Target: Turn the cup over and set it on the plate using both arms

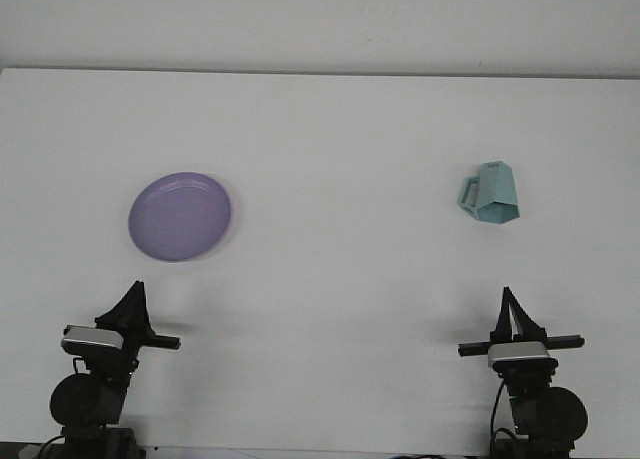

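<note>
Teal cup [490, 193] on its side (handle left), well apart from purple plate [180, 216].

A broad white table [330, 129] fills nearly the whole view under even, soft light, its far edge meeting a plain pale grey wall [320, 19] along the top.
</note>
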`<action>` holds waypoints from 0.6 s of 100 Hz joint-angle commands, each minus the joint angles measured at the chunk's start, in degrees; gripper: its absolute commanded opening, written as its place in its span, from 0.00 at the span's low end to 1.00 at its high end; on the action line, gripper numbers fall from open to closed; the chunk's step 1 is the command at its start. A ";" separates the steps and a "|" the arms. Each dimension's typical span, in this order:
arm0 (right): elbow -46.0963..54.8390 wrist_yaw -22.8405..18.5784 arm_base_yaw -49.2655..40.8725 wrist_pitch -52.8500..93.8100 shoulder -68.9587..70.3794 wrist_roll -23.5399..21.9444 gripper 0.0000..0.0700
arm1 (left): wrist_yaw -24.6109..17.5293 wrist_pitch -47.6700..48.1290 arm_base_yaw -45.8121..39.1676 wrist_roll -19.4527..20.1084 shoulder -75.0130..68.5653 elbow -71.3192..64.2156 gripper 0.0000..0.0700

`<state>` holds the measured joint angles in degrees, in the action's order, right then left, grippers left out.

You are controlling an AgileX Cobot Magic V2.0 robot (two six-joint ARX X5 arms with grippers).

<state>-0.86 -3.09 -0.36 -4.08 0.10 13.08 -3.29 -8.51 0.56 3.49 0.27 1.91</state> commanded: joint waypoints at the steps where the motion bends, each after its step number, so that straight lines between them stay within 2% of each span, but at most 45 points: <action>1: 0.13 -0.07 -0.04 -0.61 -0.04 -2.93 0.00 | 0.11 -0.50 0.07 -0.50 -0.04 -1.09 0.02; 12: 0.13 -0.04 -0.04 -0.61 -0.04 -6.34 0.00 | 0.11 -0.59 0.04 -2.89 -0.04 -1.09 0.02; 39: 0.11 0.26 -0.04 -1.01 -0.04 -22.01 0.00 | 0.11 -0.55 0.04 -7.76 -0.04 -1.09 0.02; 47: -0.59 1.44 0.00 -0.92 -0.04 -24.22 0.00 | 0.11 -0.55 0.07 -7.72 -0.04 -1.09 0.02; 60: -4.92 5.66 0.00 1.73 0.48 -24.41 0.00 | 0.11 -0.50 0.04 -7.82 -0.04 -1.09 0.02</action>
<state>-2.57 0.60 -0.36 -2.22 0.14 -9.15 -3.27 -8.51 0.56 -3.81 0.27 1.91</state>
